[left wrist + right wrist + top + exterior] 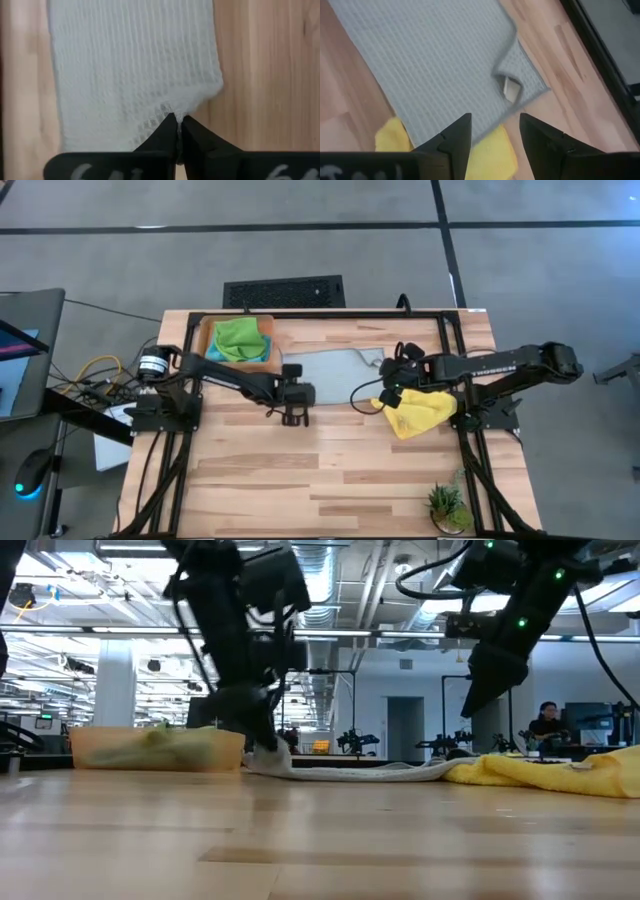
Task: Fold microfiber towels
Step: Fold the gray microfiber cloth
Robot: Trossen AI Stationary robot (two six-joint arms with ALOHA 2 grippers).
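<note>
Barely begun: grey towel just pinched

Left gripper (pixel 178 131) is clamped on the near-left corner of the light grey towel (pixel 335 367), lying flat at the table's far middle. Right gripper (pixel 492 131) hovers wide over its right edge. Yellow towel (pixel 418 411) lies crumpled right; the green towel (pixel 237 338) waits in the tray (pixel 205 332).

grey towel (pixel 335 367) (waffle weave) | yellow towel (pixel 420 412) | lime green towel (pixel 238 337) | turquoise towel (pixel 222 353)
</note>
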